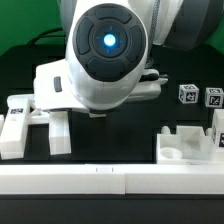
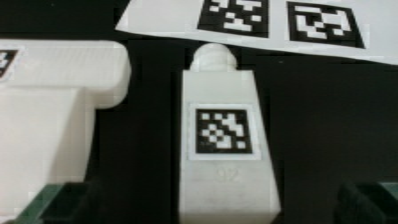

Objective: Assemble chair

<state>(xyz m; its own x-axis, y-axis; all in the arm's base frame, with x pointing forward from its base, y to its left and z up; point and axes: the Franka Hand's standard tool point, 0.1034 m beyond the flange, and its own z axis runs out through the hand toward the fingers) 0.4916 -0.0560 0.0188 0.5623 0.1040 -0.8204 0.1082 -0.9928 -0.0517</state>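
Dark fingers [image 2: 48,204] are hanging released, straddling a smooth, peg-tipped white plastic bar [image 2: 226,130] that's lying flat on the matte black desk [image 2: 148,160].

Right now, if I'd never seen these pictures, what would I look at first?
Probably the big round white robot arm with its glowing blue light, filling the middle of the exterior view above the black table. In the wrist view, a long white chair piece with a black-and-white tag lies in the middle, beside a chunky white slab, its tip near the marker board.
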